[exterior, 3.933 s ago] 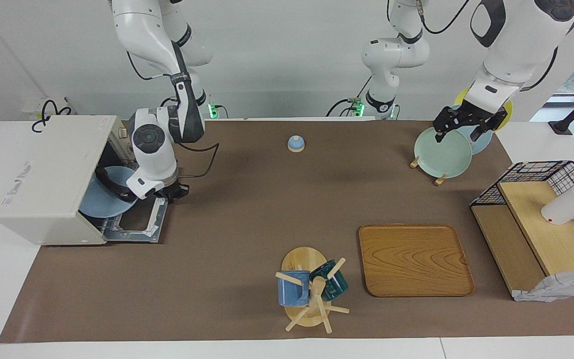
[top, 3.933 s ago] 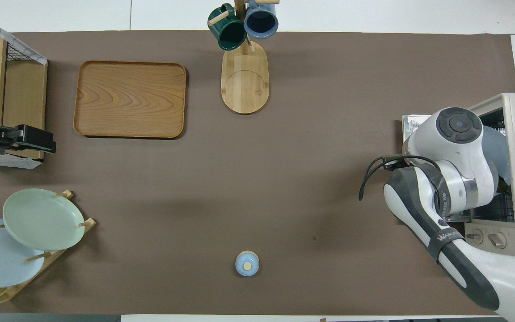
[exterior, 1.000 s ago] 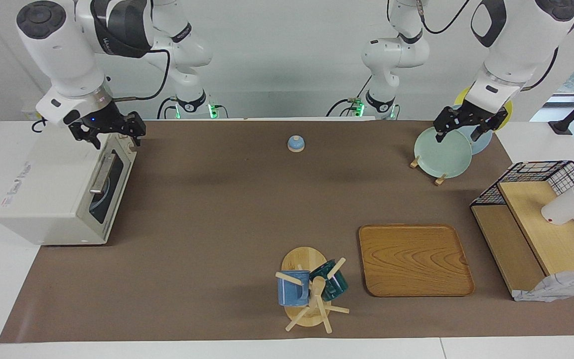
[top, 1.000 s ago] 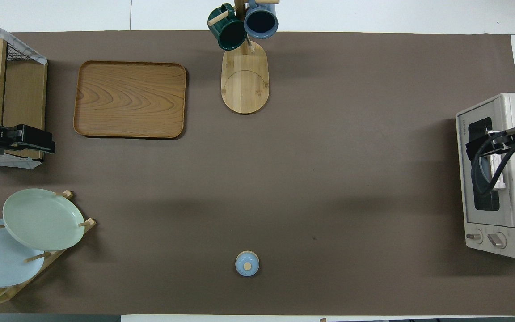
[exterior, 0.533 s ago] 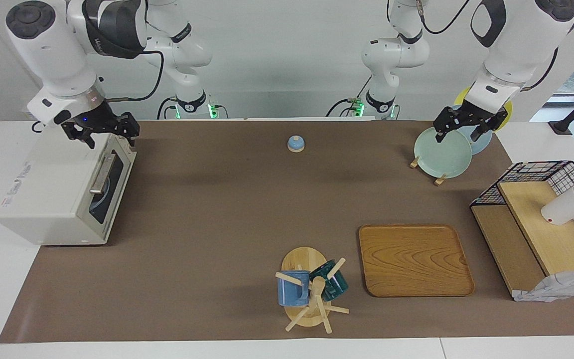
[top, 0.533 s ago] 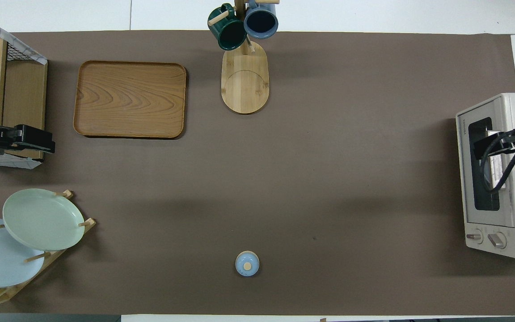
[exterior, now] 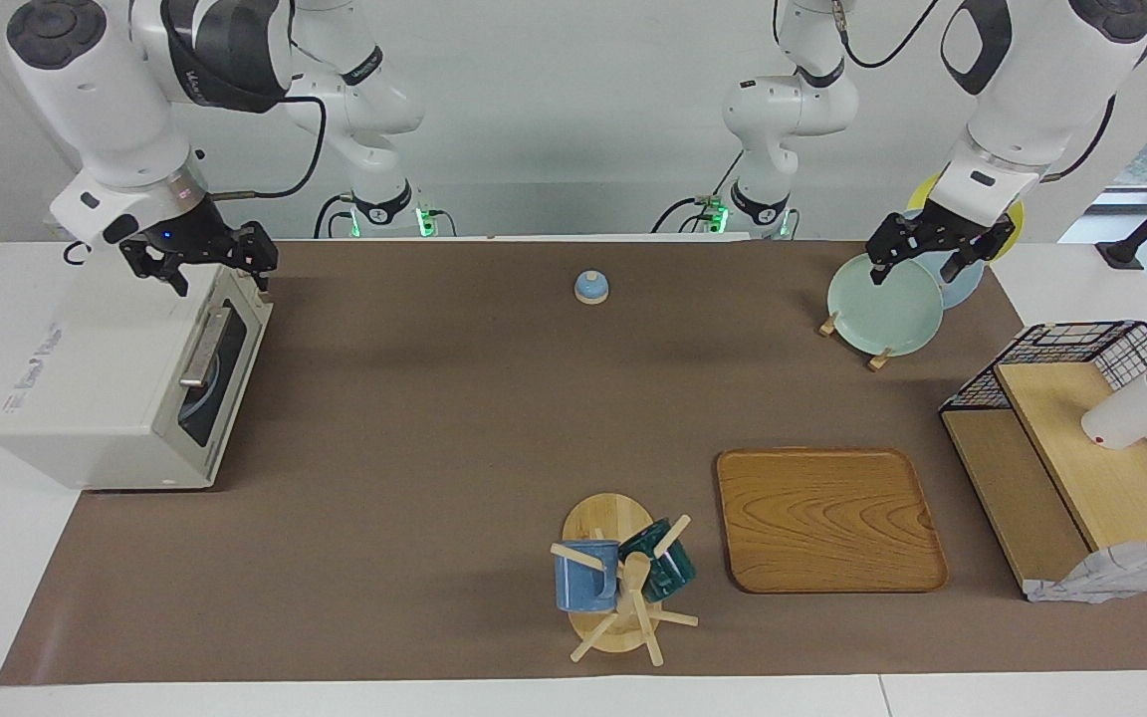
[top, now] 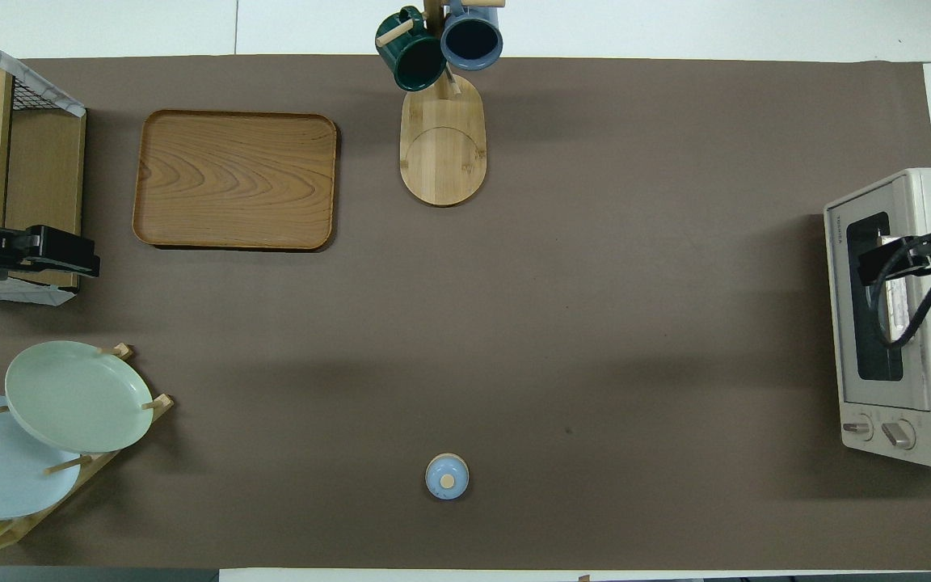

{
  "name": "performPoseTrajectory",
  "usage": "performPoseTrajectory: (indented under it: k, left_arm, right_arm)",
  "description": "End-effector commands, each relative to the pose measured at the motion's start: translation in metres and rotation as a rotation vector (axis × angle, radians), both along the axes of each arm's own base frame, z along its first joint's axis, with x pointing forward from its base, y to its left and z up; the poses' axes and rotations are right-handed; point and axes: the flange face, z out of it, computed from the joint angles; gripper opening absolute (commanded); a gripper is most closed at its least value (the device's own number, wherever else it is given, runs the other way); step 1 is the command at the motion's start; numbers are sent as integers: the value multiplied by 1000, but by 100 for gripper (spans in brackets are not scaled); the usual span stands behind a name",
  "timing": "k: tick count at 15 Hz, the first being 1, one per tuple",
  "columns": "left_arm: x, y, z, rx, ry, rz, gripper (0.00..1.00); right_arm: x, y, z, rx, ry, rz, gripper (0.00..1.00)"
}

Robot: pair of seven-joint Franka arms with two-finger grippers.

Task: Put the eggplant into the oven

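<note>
The off-white oven (exterior: 86, 368) stands at the right arm's end of the table with its dark glass door (exterior: 210, 373) shut. It also shows in the overhead view (top: 918, 380). The eggplant is hidden. Only a blue plate shows dimly through the glass. My right gripper (exterior: 205, 261) hangs open and empty just above the oven's top front edge, and shows in the overhead view (top: 878, 263) over the door. My left gripper (exterior: 917, 267) waits open and empty between the plate rack and the basket rack.
A pale green plate (exterior: 882, 304) leans in the plate rack. A small blue knobbed lid (exterior: 590, 287) lies near the robots. A wooden tray (exterior: 827, 518), a mug tree (exterior: 618, 583) and a black wire basket rack (exterior: 1081, 448) with a white cup (exterior: 1131, 408) stand farther out.
3.9 s ago the oven door was down, the eggplant lay on the blue plate inside, and my right gripper was at the door. Now the door is shut and that gripper is raised.
</note>
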Motion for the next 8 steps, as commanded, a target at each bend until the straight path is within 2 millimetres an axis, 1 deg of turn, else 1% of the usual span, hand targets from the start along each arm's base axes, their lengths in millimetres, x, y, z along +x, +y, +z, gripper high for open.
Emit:
performPoseTrajectory:
  k: [1, 3, 6, 8]
  left_arm:
    - [-3, 3, 3, 21, -7, -6, 100]
    - [-3, 3, 3, 21, -7, -6, 100]
    - [-3, 2, 3, 21, -7, -8, 100]
    - [-3, 3, 3, 21, -7, -6, 100]
  right_arm:
    - [-5, -1, 6, 28, 9, -23, 100]
    - [-4, 3, 8, 27, 3, -17, 100]
    - [-4, 2, 9, 29, 1, -18, 100]
    - [-5, 7, 10, 27, 3, -9, 100]
